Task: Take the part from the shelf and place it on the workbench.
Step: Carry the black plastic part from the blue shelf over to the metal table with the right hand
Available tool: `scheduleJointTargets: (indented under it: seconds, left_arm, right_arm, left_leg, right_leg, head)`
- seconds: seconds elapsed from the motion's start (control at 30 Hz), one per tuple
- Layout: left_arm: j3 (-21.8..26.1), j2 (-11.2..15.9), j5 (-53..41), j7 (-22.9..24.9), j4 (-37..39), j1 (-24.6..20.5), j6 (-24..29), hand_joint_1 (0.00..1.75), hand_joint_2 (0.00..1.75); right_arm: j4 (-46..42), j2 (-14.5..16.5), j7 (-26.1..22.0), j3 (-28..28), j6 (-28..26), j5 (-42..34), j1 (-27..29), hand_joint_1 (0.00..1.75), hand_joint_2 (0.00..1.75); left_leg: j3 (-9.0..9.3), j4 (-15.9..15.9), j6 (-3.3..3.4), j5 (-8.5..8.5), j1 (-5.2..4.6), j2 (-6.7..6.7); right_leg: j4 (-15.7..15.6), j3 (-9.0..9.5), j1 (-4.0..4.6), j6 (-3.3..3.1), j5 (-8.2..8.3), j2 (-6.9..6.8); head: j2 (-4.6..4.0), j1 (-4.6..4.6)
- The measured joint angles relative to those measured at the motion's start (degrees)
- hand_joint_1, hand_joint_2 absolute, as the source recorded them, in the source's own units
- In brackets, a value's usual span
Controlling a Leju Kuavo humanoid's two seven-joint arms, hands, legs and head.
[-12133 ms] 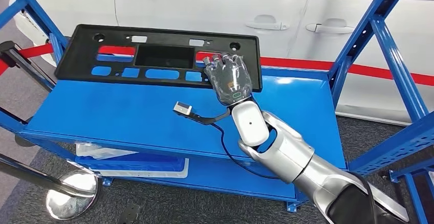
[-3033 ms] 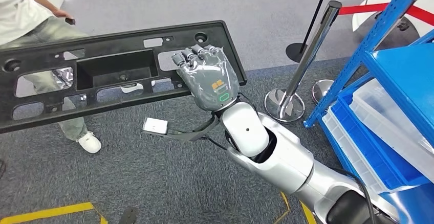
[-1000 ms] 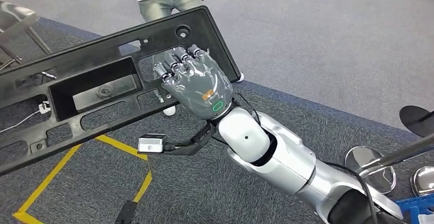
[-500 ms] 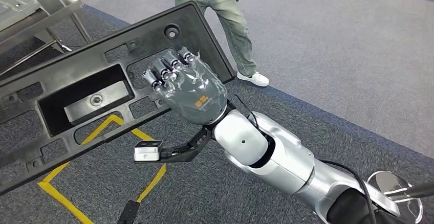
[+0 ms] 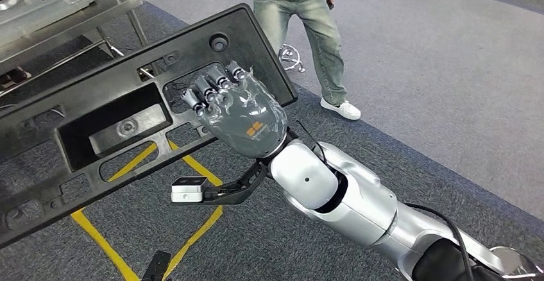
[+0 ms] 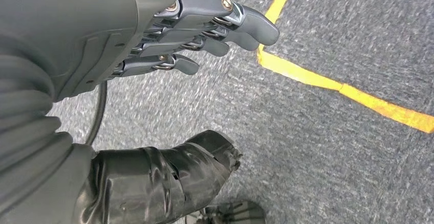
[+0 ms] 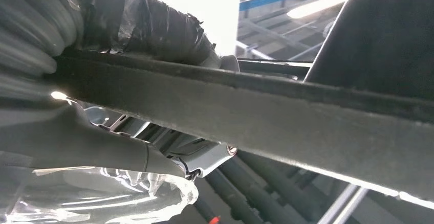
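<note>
The right silver arm reaches in from the lower right and stretches up and to the left, its white rounded wrist section just behind the right robot hand point(image 5: 240, 111). That grey robot hand lies back-upward, its dark fingers point(image 5: 212, 88) curled over the long black plastic panel with cut-outs point(image 5: 102, 120) and gripping it. The left robot hand point(image 6: 153, 35) hangs above the floor, palm empty, its dark fingers point(image 6: 225, 22) straight and lying close together, thumb set apart from them.
</note>
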Motion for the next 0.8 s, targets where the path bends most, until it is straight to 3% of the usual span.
scheduleJointTargets:
  seconds: [0.07, 0.13, 0.17, 0.2, 0.3, 0.33, 0.4, 0.47, 0.5, 0.6, 0.67, 0.7, 0.73, 0.8]
  left_arm:
    - [0.0, 0.0, 0.0, 0.0, 0.0, 0.0, 0.0, 0.0, 1.75]
    - [-0.02, -0.05, -0.03, 0.02, 0.0, -0.05, -0.02, 0.0, 1.75]
    - [-0.04, -0.08, -0.04, 0.03, 0.0, 0.02, -0.03, 0.0, 1.75]
    - [-0.07, -0.11, -0.03, 0.03, 0.0, 0.02, -0.03, 0.0, 1.75]
    - [-0.12, -0.11, 0.08, 0.03, 0.0, 0.08, 0.01, 0.0, 1.75]
    - [-0.13, -0.09, 0.12, 0.05, 0.0, 0.15, 0.01, 0.0, 1.75]
    - [-0.13, -0.03, 0.22, 0.07, 0.0, 0.26, 0.04, 0.0, 1.75]
    - [-0.13, -0.02, 0.29, 0.05, 0.0, 0.14, 0.08, 0.0, 1.75]
    - [-0.13, -0.02, 0.32, 0.04, 0.0, 0.06, 0.11, 0.0, 1.75]
    - [-0.14, -0.02, 0.45, 0.04, 0.0, 0.19, 0.2, 0.0, 1.75]
    - [-0.15, -0.01, 0.49, 0.04, 0.0, 0.33, 0.21, 0.0, 1.75]
    - [-0.15, 0.0, 0.5, 0.03, 0.0, 0.31, 0.22, 0.0, 1.75]
    - [-0.15, 0.0, 0.5, 0.03, 0.0, 0.24, 0.22, 0.0, 1.75]
    - [-0.15, 0.0, 0.52, 0.02, 0.0, 0.16, 0.22, 0.0, 1.75]
  right_arm:
    - [0.0, 0.0, -0.01, 0.0, 0.0, 0.01, 0.0, 1.75, 1.75]
    - [-0.12, -0.01, -0.04, 0.03, 0.11, 0.09, -0.02, 1.75, 1.75]
    - [-0.23, -0.02, -0.06, 0.04, 0.23, 0.16, -0.07, 1.75, 1.75]
    - [-0.34, -0.02, -0.07, 0.07, 0.53, 0.24, -0.16, 1.75, 1.75]
    - [-0.44, -0.06, 0.04, 0.09, 1.27, 0.33, -0.3, 1.75, 1.75]
    - [-0.43, -0.1, 0.08, 0.09, 1.29, 0.33, -0.26, 1.75, 1.75]
    - [-0.43, -0.22, 0.15, 0.09, 1.29, 0.33, -0.21, 1.75, 1.75]
    - [-0.44, -0.33, 0.32, 0.09, 1.32, 0.32, -0.23, 1.75, 1.75]
    - [-0.44, -0.37, 0.44, 0.09, 1.34, 0.31, -0.23, 1.75, 1.75]
    - [-0.44, -0.53, 0.67, 0.09, 1.39, 0.31, -0.18, 1.75, 1.75]
    - [-0.49, -0.64, 0.8, 0.09, 1.4, 0.31, -0.15, 1.75, 1.75]
    - [-0.53, -0.72, 0.88, 0.09, 1.4, 0.31, -0.13, 1.75, 1.75]
    - [-0.56, -0.81, 0.96, 0.09, 1.4, 0.31, -0.07, 1.75, 1.75]
    - [-0.59, -1.09, 1.1, 0.09, 1.41, 0.26, 0.2, 1.75, 1.75]
  left_leg:
    - [0.0, 0.03, -0.01, -0.01, 0.0, -0.05]
    - [-0.51, 0.53, -0.36, -0.24, 0.03, -0.83]
    - [-0.82, 0.64, -0.84, -0.25, 0.21, -1.56]
    - [-2.56, 3.54, -1.63, -1.66, 0.37, -0.6]
    - [-9.08, 15.22, -3.48, -6.08, 0.85, 3.8]
    - [-9.45, 15.49, -3.66, -5.36, 0.97, 3.93]
    - [-6.81, 9.72, -3.86, -1.54, 1.11, 5.07]
    - [-3.37, 2.85, -3.57, 0.83, 0.7, 7.25]
    - [-2.53, 1.17, -3.18, 1.03, 0.48, 7.86]
    - [-2.28, 0.61, -1.86, 0.68, 0.31, 6.67]
    - [-1.89, 0.22, -1.11, 0.74, 0.53, 5.68]
    - [-1.72, 0.05, -0.72, 0.78, 0.65, 5.22]
    - [-1.67, 0.03, -0.47, 0.75, 0.6, 4.7]
    - [-1.63, 0.08, -0.13, 0.67, 0.44, 3.45]
  right_leg:
    - [-0.32, 0.15, 0.0, -0.02, 0.18, 0.05]
    - [-3.59, 1.63, -0.16, -0.26, 0.66, 2.01]
    - [-5.24, 2.39, -0.14, -0.57, 0.89, 2.6]
    - [-6.96, 3.33, -0.19, -1.12, 1.02, 2.44]
    - [-7.82, 4.27, -0.28, -2.25, 0.88, -1.5]
    - [-7.75, 4.35, -0.34, -2.2, 0.71, -2.14]
    - [-7.5, 4.64, -0.48, -1.86, 0.22, -3.32]
    - [-7.27, 4.95, -0.3, -1.32, -0.32, -4.33]
    - [-7.26, 5.09, -0.1, -1.01, -0.51, -4.75]
    - [-7.53, 5.68, 0.19, -0.03, -0.96, -5.78]
    - [-5.83, 5.17, -0.05, 0.5, -2.29, -4.17]
    - [-3.32, 3.99, -0.17, 0.65, -3.65, -2.8]
    - [0.24, 2.2, -0.18, 0.67, -5.32, -1.58]
    - [7.46, -1.85, -0.09, 0.62, -7.71, -0.7]
  head:
    - [0.0, 0.0]
    - [0.0, -0.17]
    - [0.0, -0.22]
    - [0.0, -0.43]
    - [0.0, -0.85]
    - [0.0, -0.86]
    - [0.0, -0.86]
    - [0.0, -0.87]
    - [0.0, -0.83]
    - [0.0, -0.68]
    - [0.0, -0.55]
    - [0.0, -0.44]
    - [0.0, -0.34]
    - [0.0, -0.28]
